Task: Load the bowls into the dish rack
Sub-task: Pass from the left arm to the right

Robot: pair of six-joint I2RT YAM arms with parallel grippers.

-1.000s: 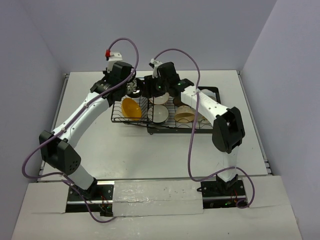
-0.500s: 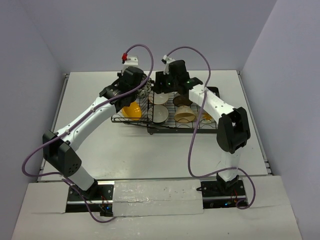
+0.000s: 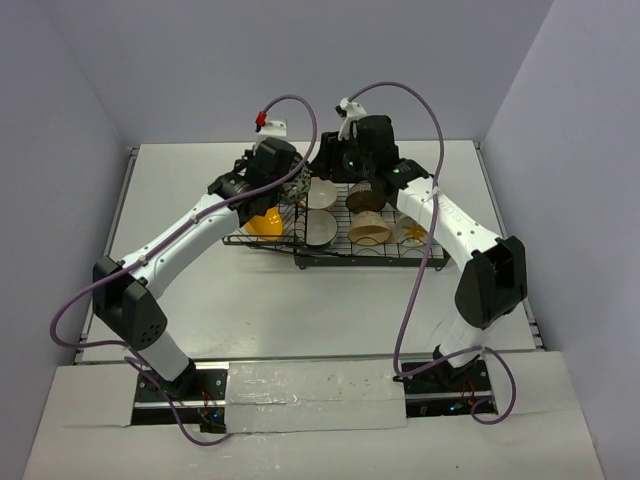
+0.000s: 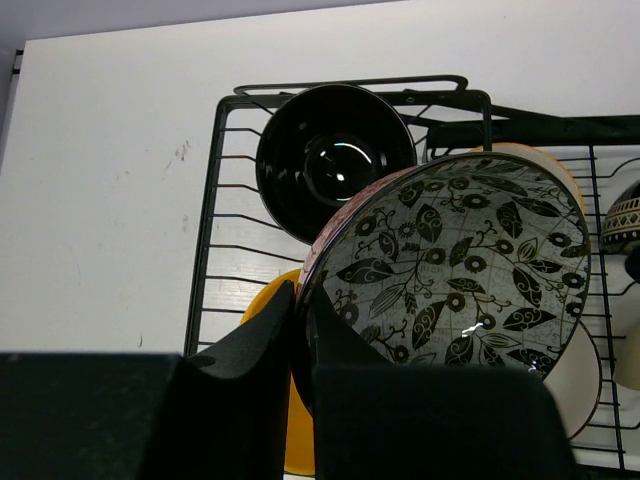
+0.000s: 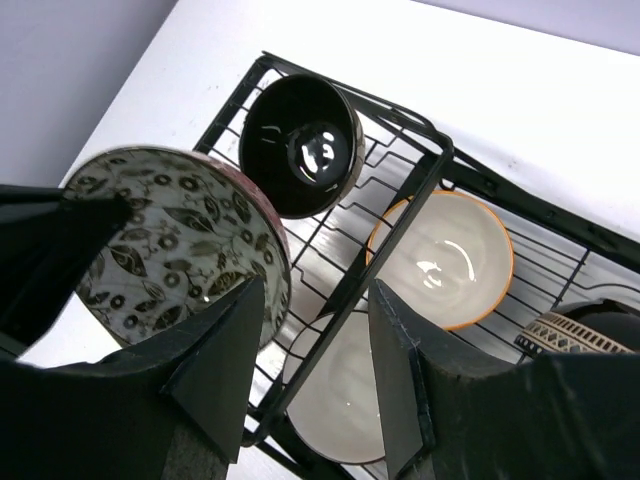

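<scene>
L pincer [image 4: 300,300] clamps leaf-print bowl [image 4: 460,270] by its rim, tilted over dish rack [image 4: 210,200] nr black bowl [image 4: 335,160]. R pincer [image 5: 318,290] gapes empty alongside. Risk: thin rim grip slips, bowl drops.

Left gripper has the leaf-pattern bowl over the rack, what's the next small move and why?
Probably lower the patterned bowl into the dish rack near the black bowl: the left gripper pinches its rim, tilted above the slots.

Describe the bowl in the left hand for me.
Find the black wire dish rack. Over its left half, the left hand pinches a tilted bowl by its rim. Only this bowl has black leaves printed inside.
</scene>
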